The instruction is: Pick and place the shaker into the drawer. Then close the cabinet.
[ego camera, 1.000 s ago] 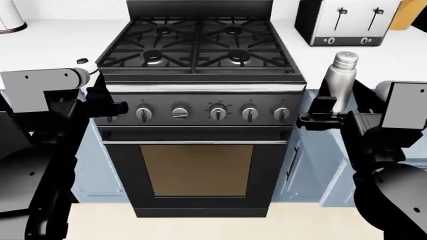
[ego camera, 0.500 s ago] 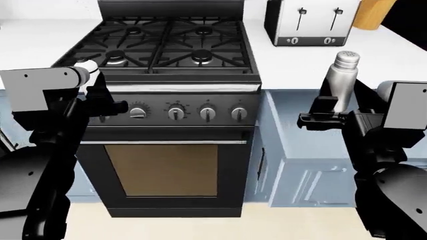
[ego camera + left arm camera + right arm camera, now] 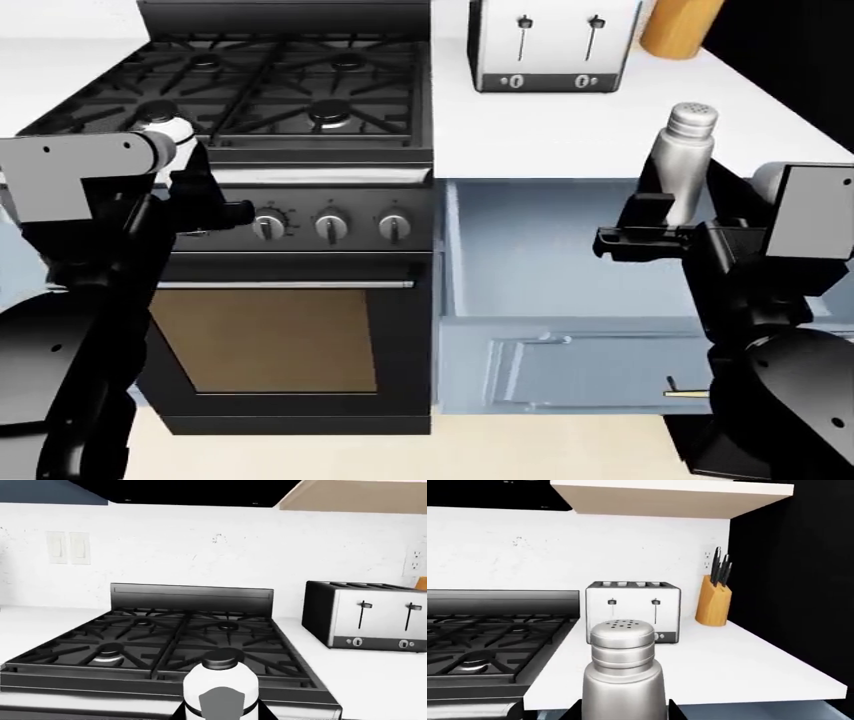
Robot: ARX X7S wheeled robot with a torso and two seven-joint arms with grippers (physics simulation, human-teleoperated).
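A: The whole view has swung right in the last second. The stove (image 3: 254, 150) has slid off toward the left arm's side, and the open drawer (image 3: 534, 250) is now showing, just in front of and below the right gripper (image 3: 654, 235)

B: So the robot is lining up for the drop. What's the gripper holding?

A: The shaker (image 3: 681, 165), upright, cap up, clamped at its lower body. Same hold as a second ago

B: Is it over the drawer yet?

A: It looks above the drawer's right part, though I'd judge it needs lowering before release

B: And the left gripper (image 3: 214, 212)?

A: Parked by the stove knobs. I can't tell whether it's apart or together. A small white bottle (image 3: 220, 690) sits right at it in its wrist camera

B: Toaster (image 3: 554, 45)?

A: Back on the counter, well beyond the shaker
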